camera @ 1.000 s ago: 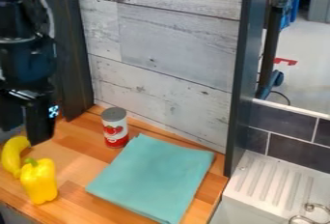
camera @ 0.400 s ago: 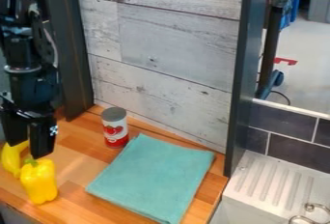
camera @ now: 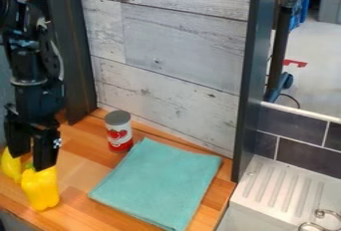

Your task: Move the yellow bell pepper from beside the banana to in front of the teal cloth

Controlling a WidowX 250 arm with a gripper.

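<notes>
The black gripper (camera: 31, 162) hangs at the left over the wooden counter, open, its two fingers apart at the top of a yellow bell pepper (camera: 41, 189). Whether it touches the pepper I cannot tell. Just left of the pepper and partly behind a finger lies a yellow banana (camera: 11, 167). A can (camera: 118, 132) with a red-and-white label stands upright near the wall. Right of it a folded teal cloth (camera: 158, 182) lies flat on the counter.
A grey wooden-plank wall (camera: 166, 51) rises behind the counter (camera: 83, 170), between two dark upright posts. On the right is a white sink with a ridged drainboard (camera: 278, 187), dark tiles behind it and metal rings at its corner.
The gripper has come lower and slightly right, down to the top of the pepper. Pepper, banana, can and cloth have not moved.
</notes>
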